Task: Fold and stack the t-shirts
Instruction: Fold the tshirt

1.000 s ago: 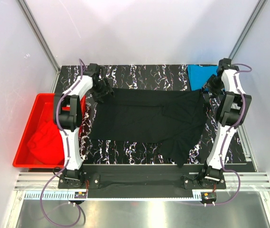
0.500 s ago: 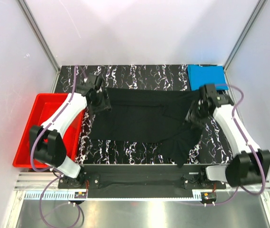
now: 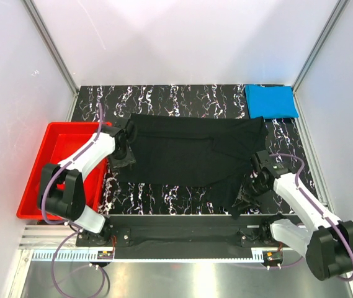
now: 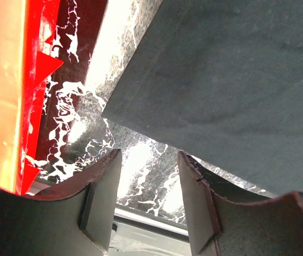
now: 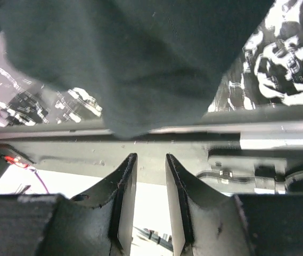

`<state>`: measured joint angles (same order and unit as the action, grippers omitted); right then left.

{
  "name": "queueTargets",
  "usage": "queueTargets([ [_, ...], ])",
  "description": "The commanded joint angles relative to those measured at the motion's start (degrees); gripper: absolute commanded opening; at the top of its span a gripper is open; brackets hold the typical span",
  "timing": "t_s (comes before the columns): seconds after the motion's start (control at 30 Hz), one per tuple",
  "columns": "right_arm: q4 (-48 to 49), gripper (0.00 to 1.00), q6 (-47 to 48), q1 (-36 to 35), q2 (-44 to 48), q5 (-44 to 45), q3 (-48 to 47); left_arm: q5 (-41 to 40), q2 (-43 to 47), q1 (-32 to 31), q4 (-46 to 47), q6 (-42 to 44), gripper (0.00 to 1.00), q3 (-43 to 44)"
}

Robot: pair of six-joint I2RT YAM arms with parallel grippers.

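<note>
A black t-shirt (image 3: 188,149) lies spread flat across the marbled table, one flap reaching the near edge (image 3: 233,208). Beside its near left corner my left gripper (image 3: 124,159) is low over the table. In the left wrist view the gripper (image 4: 148,157) is open and empty, and the shirt's corner (image 4: 108,113) lies just beyond its fingertips. My right gripper (image 3: 247,197) hovers by the near right flap. In the right wrist view it (image 5: 150,158) is narrowly open and empty, below the hanging fabric (image 5: 124,80). A folded bright blue t-shirt (image 3: 270,100) rests at the back right.
A red plastic tub (image 3: 32,186) stands off the table's left side, and its wall (image 4: 10,96) is close to my left gripper. The metal front rail (image 5: 204,152) runs just under the right gripper. Bare marbled table (image 3: 182,98) shows behind the black shirt.
Both arms swung from the shirt's far corners toward the near edge, the left to the near left corner and the right to the near right flap. Both pairs of jaws narrowed.
</note>
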<state>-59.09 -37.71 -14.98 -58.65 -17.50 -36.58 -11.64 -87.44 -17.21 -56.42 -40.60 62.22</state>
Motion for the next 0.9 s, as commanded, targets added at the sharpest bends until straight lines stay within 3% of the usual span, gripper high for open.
queueTargets([
  [0.0,9.2,0.35,-2.5,-1.1,-1.2,-2.1,2.6,-0.8,5.4,0.0,0.6,-0.7,0.51,-0.8],
  [0.27,27.1,0.34,-2.0,-1.5,-19.5,-0.4,-1.6,1.4,10.8,0.0,1.7,2.8,0.52,-2.7],
  [0.43,28.6,0.34,-1.7,-2.7,-31.1,-0.3,-10.5,4.4,11.2,0.0,4.0,5.9,0.52,-2.1],
  [0.57,23.2,0.34,-1.6,-3.9,-35.7,1.3,-19.7,5.7,10.5,0.0,6.0,7.4,0.52,-1.9],
  [0.63,20.4,0.36,-1.7,-3.9,-35.2,2.6,-20.7,5.8,9.6,0.0,6.8,7.6,0.52,-2.0],
  [0.87,13.0,0.40,-3.0,-5.9,-19.8,5.7,-14.1,6.8,9.0,0.0,9.2,9.1,0.52,-2.2],
])
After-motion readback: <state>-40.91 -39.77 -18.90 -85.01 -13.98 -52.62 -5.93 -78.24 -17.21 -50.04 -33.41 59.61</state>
